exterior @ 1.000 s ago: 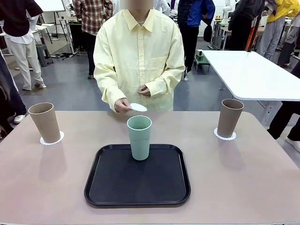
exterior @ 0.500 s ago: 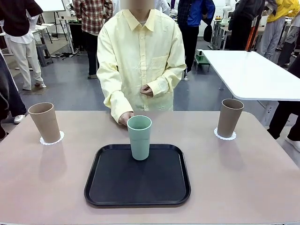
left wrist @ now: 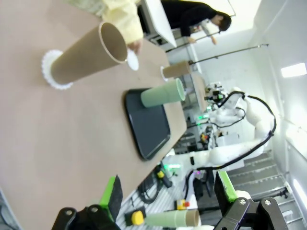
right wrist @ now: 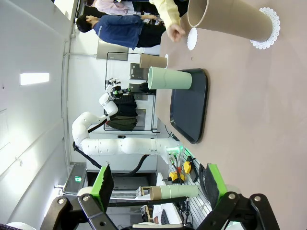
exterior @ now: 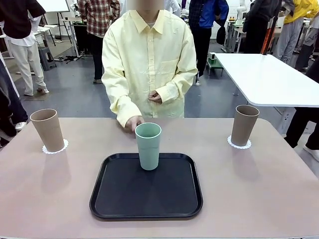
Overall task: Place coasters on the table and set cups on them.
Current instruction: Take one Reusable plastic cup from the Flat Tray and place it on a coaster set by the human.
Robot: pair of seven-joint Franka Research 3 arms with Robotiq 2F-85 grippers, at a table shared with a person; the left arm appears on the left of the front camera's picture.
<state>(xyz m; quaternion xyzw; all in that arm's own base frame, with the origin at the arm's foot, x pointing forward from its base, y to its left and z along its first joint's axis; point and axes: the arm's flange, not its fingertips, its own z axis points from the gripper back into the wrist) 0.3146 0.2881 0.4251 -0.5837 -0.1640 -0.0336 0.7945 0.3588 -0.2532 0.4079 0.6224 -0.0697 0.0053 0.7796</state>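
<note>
My left gripper [left wrist: 168,184] and right gripper [right wrist: 158,173] are spread wide, empty. The person's hand [exterior: 133,122] sits just beside a lacy round white coaster [right wrist: 192,38] on the beige table [exterior: 50,189].

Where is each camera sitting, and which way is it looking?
Front: robot's side, facing the person's hand across the table.
Left wrist: on that arm, looking past the open left tool at the left brown cup.
Right wrist: likewise, past the open right tool at the right brown cup.
All share the green cup.
</note>
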